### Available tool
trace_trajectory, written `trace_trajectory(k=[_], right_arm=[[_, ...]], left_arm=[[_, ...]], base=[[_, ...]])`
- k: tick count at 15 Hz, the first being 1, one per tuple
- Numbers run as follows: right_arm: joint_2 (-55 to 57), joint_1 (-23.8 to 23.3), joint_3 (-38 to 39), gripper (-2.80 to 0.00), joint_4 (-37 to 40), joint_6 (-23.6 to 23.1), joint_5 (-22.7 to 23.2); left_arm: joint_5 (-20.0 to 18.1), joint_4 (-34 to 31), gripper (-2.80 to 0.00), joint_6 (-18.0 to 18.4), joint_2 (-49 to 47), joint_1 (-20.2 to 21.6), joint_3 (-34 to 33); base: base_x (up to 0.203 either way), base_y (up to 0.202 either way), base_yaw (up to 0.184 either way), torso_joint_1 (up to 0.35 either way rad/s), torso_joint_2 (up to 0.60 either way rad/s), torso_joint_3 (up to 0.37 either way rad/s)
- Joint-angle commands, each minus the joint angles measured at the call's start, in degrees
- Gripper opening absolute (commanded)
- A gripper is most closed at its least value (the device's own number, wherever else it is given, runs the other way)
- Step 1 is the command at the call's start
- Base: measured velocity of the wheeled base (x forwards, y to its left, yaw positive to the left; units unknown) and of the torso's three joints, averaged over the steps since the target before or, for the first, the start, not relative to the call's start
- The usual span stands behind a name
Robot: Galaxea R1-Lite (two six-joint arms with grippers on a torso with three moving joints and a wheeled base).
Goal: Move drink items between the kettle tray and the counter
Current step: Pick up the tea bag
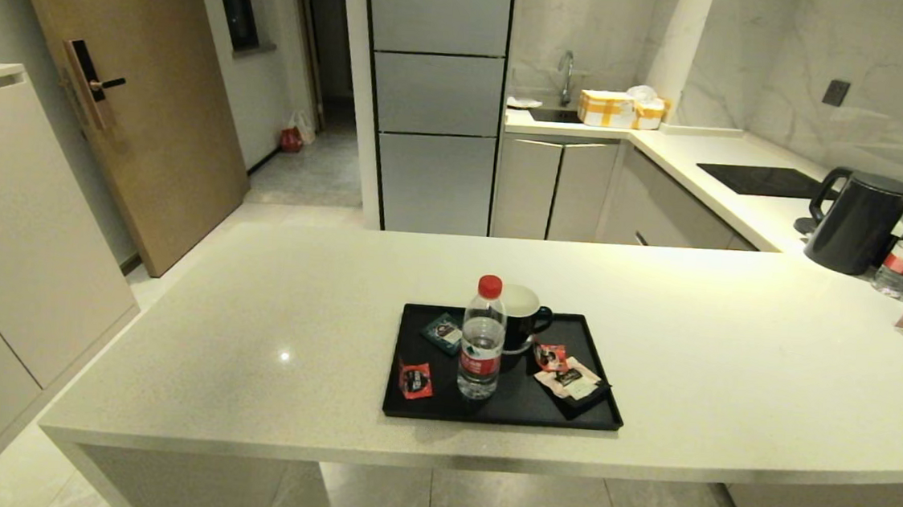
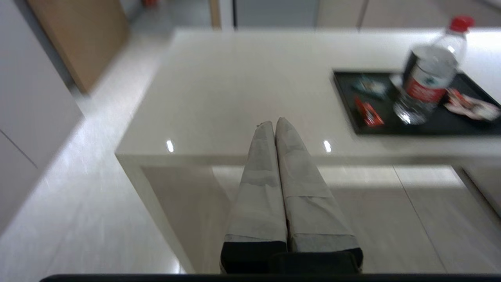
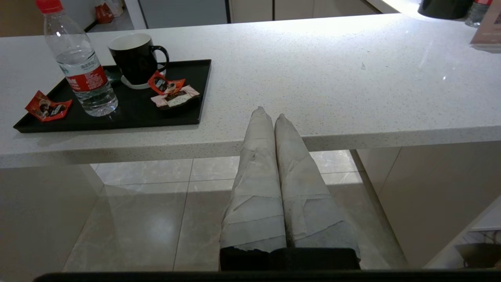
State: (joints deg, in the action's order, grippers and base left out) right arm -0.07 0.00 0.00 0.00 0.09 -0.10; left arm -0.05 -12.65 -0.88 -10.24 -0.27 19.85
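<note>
Nearest the lens in each wrist view is a tool with its two taped fingers pressed together and nothing between them: the left tool and the right tool both hang above and short of the bench edge, touching no object.

The kettle tray lies on the bench ahead of both tools, between their lines of approach. On it the water bottle stands upright, just in front of the black mug. One red sachet lies flat on the left tool's side of the bottle; a second red sachet rests near the mug, beside a pale pink sachet. A teal sachet lies further back.

Likely hazards:
- The bottle is tall and narrow, so a sideways brush from a closed tool would probably topple it onto the mug or sachets.
- A flat sachet offers little edge, so a pinch may slip or drag the tray.
- Coming down toward the tray, either tool could strike the bench edge.
</note>
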Motion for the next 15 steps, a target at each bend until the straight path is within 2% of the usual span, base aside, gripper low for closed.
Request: trace_trajectory(k=[1,4,6,8,10,11,13,15], right_arm=[[0.1,0.0,0.1,-2.8,0.0,0.0,0.0],[0.1,0.0,0.1,-2.8,0.0,0.0,0.0],[0.1,0.0,0.1,-2.8,0.0,0.0,0.0],[0.1,0.0,0.1,-2.8,0.0,0.0,0.0],[0.1,0.0,0.1,-2.8,0.0,0.0,0.0],[0.1,0.0,0.1,-2.8,0.0,0.0,0.0],[0.1,0.0,0.1,-2.8,0.0,0.0,0.0],[0.1,0.0,0.1,-2.8,0.0,0.0,0.0]], left_arm=[[-1.2,-7.9,-2.8,-0.3,-16.5,-0.5,9.7],[-6.3,-22.2,-2.8,-0.6,-46.9,-1.7,25.3],[-10.7,-31.4,-2.8,0.4,-61.8,-2.5,35.2],[-16.2,-42.6,-2.8,5.1,-75.8,-4.3,47.3],[-22.7,-52.5,-2.8,8.3,-86.8,-6.4,60.7],[-27.1,-55.6,-2.8,9.5,-91.5,-7.5,66.2],[-34.9,-59.8,-2.8,11.2,-97.2,-10.3,72.9],[-35.7,-60.4,-2.8,11.0,-101.5,-12.4,75.0]], base=[[0.0,0.0,0.0,0.0,0.0,0.0],[0.0,0.0,0.0,0.0,0.0,0.0],[0.0,0.0,0.0,0.0,0.0,0.0],[0.0,0.0,0.0,0.0,0.0,0.0],[0.0,0.0,0.0,0.0,0.0,0.0],[0.0,0.0,0.0,0.0,0.0,0.0],[0.0,0.0,0.0,0.0,0.0,0.0],[0.0,0.0,0.0,0.0,0.0,0.0]])
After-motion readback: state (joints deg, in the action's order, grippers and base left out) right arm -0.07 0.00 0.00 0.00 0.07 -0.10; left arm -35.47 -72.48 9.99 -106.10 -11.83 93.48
